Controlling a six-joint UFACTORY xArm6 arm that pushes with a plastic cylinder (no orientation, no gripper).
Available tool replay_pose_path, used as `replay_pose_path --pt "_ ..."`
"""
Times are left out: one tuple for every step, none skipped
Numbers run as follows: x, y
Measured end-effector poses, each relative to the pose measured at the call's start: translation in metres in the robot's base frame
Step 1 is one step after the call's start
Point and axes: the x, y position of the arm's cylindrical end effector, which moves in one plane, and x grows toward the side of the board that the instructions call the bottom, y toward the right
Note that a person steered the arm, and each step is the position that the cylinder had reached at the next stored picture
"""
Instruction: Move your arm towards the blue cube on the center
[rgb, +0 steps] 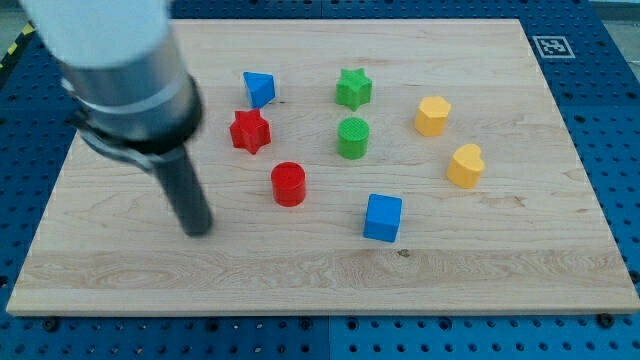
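The blue cube (382, 218) sits on the wooden board (520, 270), a little right of centre and toward the view's bottom. My tip (199, 231) rests on the board far to the cube's left, at about the same height in the view. The red cylinder (288, 184) lies between my tip and the cube, slightly higher. A second blue block, wedge-shaped (259, 88), is near the view's top.
A red star (249, 131) is left of centre. A green star (353, 88) and a green cylinder (352, 138) stand above the cube. A yellow hexagon block (432, 116) and a yellow heart (465, 166) are at the right. The arm's grey body (115, 60) fills the upper left.
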Motion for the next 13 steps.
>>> replay_pose_path --pt "0.038 0.102" --pt "0.039 0.167" --pt "0.038 0.162" --pt "0.032 0.147" --pt "0.031 0.159" --pt "0.024 0.168" --pt "0.011 0.168" --pt "0.008 0.171" --pt "0.003 0.174" --pt "-0.009 0.174" --pt "-0.009 0.179" --pt "-0.009 0.184" --pt "-0.001 0.162"
